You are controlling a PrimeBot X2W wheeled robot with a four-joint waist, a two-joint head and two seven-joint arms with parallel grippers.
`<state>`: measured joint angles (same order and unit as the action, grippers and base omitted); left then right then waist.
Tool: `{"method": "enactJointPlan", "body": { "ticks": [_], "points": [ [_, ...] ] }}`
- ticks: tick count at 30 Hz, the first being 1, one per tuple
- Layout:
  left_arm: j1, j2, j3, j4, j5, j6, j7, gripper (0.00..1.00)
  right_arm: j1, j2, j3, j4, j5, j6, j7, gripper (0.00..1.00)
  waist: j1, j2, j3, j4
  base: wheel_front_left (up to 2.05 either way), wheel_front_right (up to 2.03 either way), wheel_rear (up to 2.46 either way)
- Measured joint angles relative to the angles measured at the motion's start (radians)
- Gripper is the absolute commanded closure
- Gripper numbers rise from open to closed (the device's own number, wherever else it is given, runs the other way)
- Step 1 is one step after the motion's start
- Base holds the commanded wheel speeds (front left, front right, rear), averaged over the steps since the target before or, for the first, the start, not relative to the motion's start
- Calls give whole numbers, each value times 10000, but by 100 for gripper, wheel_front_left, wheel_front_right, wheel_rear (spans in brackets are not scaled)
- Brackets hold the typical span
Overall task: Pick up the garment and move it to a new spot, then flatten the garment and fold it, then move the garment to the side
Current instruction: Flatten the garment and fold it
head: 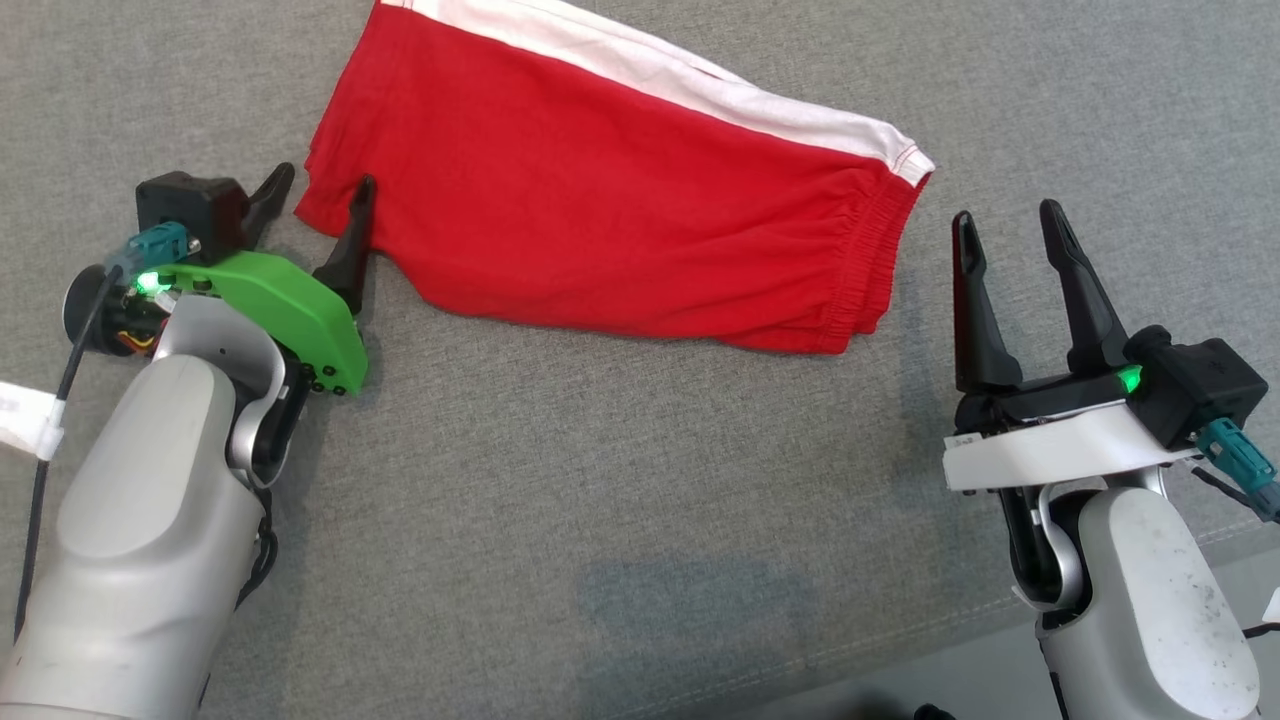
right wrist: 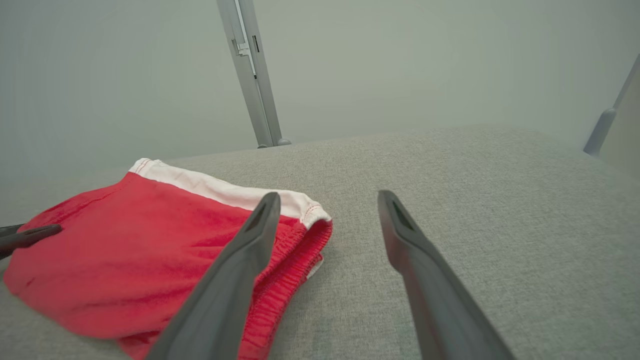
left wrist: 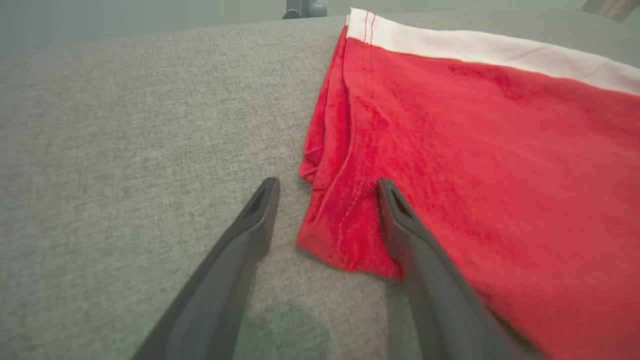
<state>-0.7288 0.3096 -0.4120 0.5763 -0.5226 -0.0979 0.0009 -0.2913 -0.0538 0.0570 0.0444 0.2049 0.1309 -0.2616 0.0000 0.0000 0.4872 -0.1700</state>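
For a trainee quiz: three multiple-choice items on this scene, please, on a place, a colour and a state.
1. Where is the left gripper? A. at the shorts' left corner B. beyond the shorts' far edge C. over the shorts' middle
2. What colour is the stripe? A. blue B. white C. black
3. How is the right gripper? A. shut on the shorts B. shut, empty C. open, clear of the shorts
Key: 1 A, its fingers straddle that corner; 2 B, a white band runs along the far edge; 3 C, its fingers stand apart, beside the shorts.
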Motion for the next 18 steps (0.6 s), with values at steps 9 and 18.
{"method": "enactJointPlan", "body": {
  "ticks": [9,18],
  "points": [
    [-318,-109,-479,673,-222,-211,127,100,-17,15,-21,13,121,0,0,0,0,0,-100,18,0,0,0],
    [790,-173,12,150,-430,391,-1561,100,125,19,-194,65,113,0,0,0,0,0,-396,220,0,0,0]
  ]
}}
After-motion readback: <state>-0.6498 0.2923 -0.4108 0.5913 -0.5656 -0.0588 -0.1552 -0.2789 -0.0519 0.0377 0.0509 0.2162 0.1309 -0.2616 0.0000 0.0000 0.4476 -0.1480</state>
